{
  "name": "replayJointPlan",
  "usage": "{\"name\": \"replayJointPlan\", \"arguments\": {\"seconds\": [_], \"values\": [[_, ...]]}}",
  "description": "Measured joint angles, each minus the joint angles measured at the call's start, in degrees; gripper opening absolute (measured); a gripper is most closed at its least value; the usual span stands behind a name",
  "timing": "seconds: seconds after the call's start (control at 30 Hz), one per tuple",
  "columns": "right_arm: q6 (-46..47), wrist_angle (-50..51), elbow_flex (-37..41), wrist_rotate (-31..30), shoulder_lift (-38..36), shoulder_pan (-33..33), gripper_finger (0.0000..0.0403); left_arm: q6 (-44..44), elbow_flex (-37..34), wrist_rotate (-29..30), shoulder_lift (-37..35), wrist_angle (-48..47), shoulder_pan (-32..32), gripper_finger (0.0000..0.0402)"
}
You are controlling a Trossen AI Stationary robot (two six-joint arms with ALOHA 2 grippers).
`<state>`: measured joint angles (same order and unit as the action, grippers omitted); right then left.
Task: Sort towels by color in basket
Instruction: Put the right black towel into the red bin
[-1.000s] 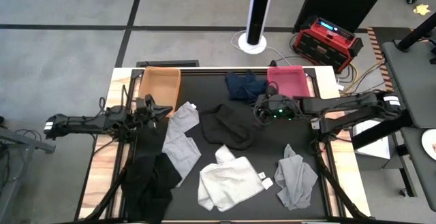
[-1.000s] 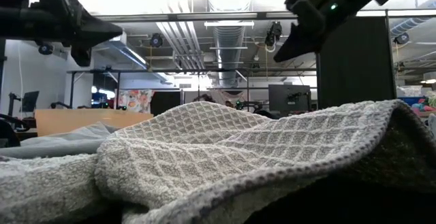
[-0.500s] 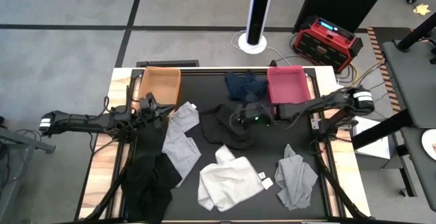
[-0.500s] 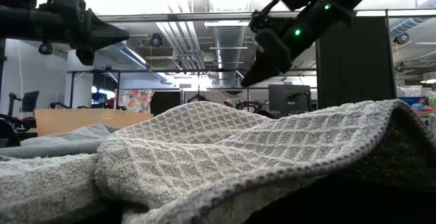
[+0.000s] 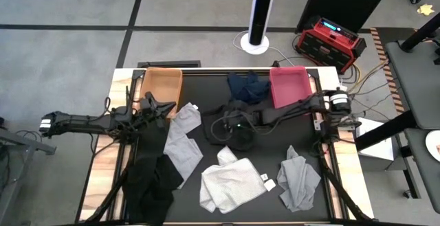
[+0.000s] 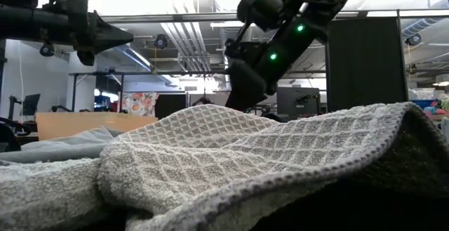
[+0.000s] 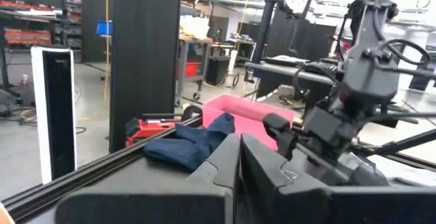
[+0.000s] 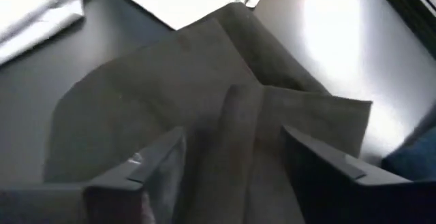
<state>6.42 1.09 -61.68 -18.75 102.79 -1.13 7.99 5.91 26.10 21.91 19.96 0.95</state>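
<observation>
A crumpled black towel (image 5: 237, 131) lies on the dark table top at mid-table. My right gripper (image 5: 221, 124) hangs open just over it, and a raised fold (image 8: 235, 115) of the towel shows between its fingers; no touch shows. A navy towel (image 5: 247, 86) lies at the far edge between the two baskets. A light grey towel (image 5: 182, 142), a white towel (image 5: 227, 183), a grey towel (image 5: 299, 179) and a second black towel (image 5: 155, 185) are spread nearer the front. My left gripper (image 5: 167, 106) is shut and level, by the orange basket.
An orange basket (image 5: 161, 83) stands at the far left and a pink basket (image 5: 289, 83) at the far right. In the low view the white towel (image 6: 231, 154) fills the foreground and hides my right gripper's fingertips. A red device (image 5: 330, 40) sits on the floor beyond the table.
My right gripper has swept from beside the pink basket toward the table's left and down, ending over the middle black towel. Its fingers, shut to a point before, now stand apart. No towel has moved.
</observation>
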Motion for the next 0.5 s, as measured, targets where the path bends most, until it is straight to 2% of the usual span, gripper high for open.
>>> {"name": "replayJointPlan", "arguments": {"seconds": [0.13,0.27,0.37,0.5], "values": [[1.46,2.76,-2.73,-3.15,3.12,-0.02,0.0272,0.00,0.00,0.01,0.36,-0.01,0.00,0.0000],[2.69,5.67,-5.00,-5.88,5.37,-0.02,0.0272,0.00,0.01,0.13,0.92,0.02,0.00,0.0000],[3.32,5.54,-5.53,-5.93,6.12,-0.07,0.0239,0.00,0.02,0.16,1.39,0.01,0.00,0.0000],[3.54,5.67,-5.42,-5.91,5.86,-0.36,0.0151,0.24,0.02,0.19,2.25,0.05,0.00,0.0000]]}}
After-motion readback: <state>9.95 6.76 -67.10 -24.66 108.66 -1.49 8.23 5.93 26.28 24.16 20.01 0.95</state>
